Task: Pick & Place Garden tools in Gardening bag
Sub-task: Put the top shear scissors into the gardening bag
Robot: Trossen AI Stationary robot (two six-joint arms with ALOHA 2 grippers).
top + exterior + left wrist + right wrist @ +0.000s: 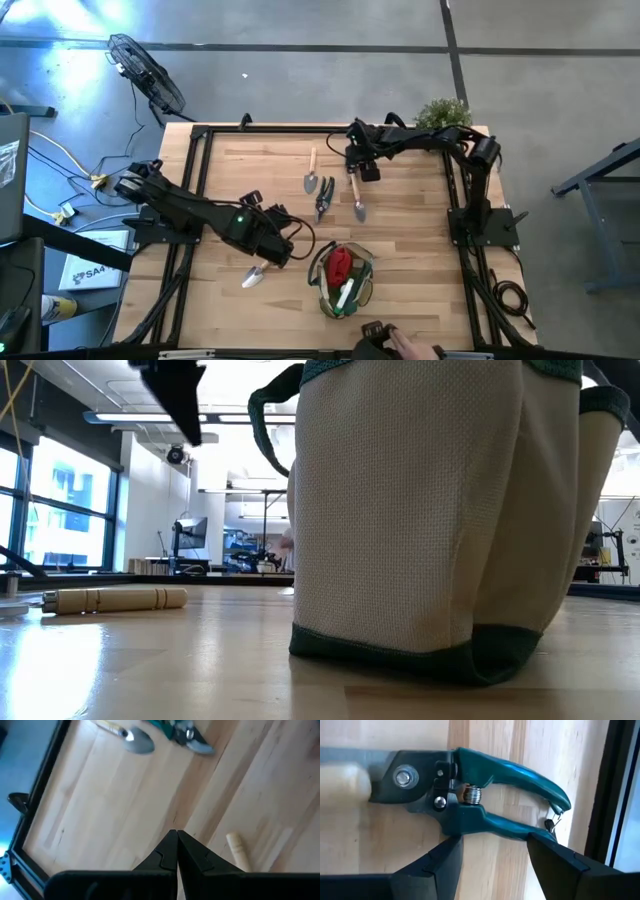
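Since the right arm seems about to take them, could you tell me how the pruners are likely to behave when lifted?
The pruners are probably stiff and fairly heavy for their size, given the metal blades. The smooth teal handles look slippery, so they may slide. A spring sits between the handles, so a squeeze from the right gripper, jaws open beside them, may close them.

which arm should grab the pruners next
Right. Its open end effector hovers right at the teal-handled pruners, both fingers on the same side of one handle, while the left end effector is shut, farther away.
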